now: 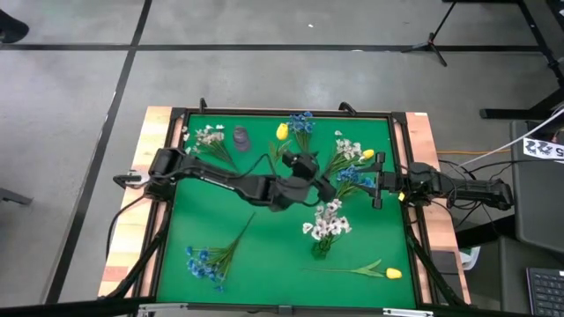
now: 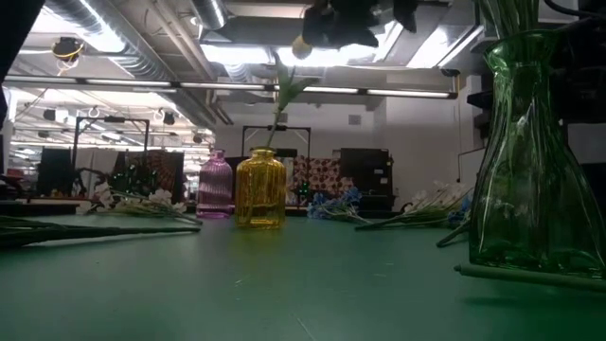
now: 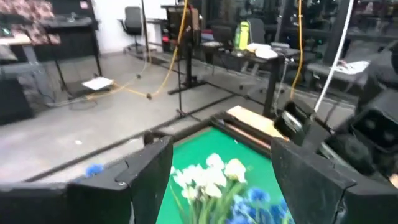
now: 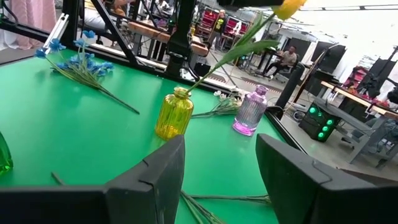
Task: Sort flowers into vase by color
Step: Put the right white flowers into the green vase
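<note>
Fingers [image 3: 149, 180] of the left gripper [image 1: 304, 165] are standing spread apart with nothing between them, hovering above the table [image 1: 264, 255] near its centre. Fingers [image 4: 163, 171] of the right gripper [image 1: 377, 180] are likewise standing released and empty, reaching in from three o'clock.

Largest among the things, the green glass vase [image 1: 322, 245] is standing at about five o'clock from the centre, holding a bunch of white flowers [image 1: 328, 220]. A yellow glass vase [image 4: 173, 114] is standing toward twelve o'clock with a yellow tulip [image 1: 282, 131] leaning out of it, and a purple vase [image 1: 241, 136] is sitting just beside it toward eleven o'clock.

Loose sprigs are lying around the table: blue flowers [image 1: 204, 262] at seven o'clock, a second blue sprig [image 1: 302, 121] at twelve o'clock, white blossoms [image 1: 209, 136] at eleven o'clock, a mixed heap of white, blue and yellow stems [image 1: 352, 158] at two o'clock beside the right gripper, and a single yellow tulip [image 1: 390, 273] lying flat at five o'clock.
</note>
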`<control>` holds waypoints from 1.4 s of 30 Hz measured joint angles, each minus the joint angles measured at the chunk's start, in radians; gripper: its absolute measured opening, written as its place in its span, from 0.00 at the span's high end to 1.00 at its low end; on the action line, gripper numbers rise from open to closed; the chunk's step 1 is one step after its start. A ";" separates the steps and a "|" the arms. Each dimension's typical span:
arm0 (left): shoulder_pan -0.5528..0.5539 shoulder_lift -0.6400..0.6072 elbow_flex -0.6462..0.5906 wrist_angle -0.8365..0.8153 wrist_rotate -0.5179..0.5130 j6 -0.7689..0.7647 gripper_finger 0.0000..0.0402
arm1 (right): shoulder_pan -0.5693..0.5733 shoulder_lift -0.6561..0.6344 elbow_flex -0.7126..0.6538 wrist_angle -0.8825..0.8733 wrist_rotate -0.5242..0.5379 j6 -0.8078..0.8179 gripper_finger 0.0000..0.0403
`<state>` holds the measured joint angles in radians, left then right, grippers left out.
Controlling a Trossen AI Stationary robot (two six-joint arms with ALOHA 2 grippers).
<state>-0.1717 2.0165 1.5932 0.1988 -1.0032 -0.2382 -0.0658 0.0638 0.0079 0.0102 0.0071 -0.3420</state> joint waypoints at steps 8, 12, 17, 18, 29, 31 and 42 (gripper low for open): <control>0.020 0.017 0.000 -0.216 -0.048 -0.210 0.34 | 0.000 0.000 0.000 0.000 0.000 0.000 0.51; -0.005 0.024 0.000 -0.243 0.018 -0.265 0.34 | 0.000 0.000 0.000 0.000 0.000 -0.002 0.51; -0.047 0.048 -0.001 -0.245 0.011 -0.253 0.34 | 0.000 0.000 0.000 0.000 0.000 -0.003 0.51; -0.052 0.055 -0.001 -0.255 0.002 -0.247 0.34 | 0.000 0.000 0.000 0.000 0.000 -0.003 0.51; -0.068 -0.002 -0.001 -0.520 0.018 -0.311 0.34 | 0.000 0.038 0.005 0.010 0.074 -0.005 0.51; -0.074 -0.038 0.000 -0.583 0.033 -0.330 0.34 | 0.000 0.067 0.021 -0.010 0.123 -0.016 0.51; -0.126 -0.184 -0.001 -0.911 0.167 -0.390 0.34 | 0.000 0.447 0.337 -0.202 0.229 -0.208 0.51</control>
<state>-0.2981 1.8320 1.5925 -0.7124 -0.8358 -0.6279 -0.0658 0.5112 0.3453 -0.1923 0.2358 -0.5498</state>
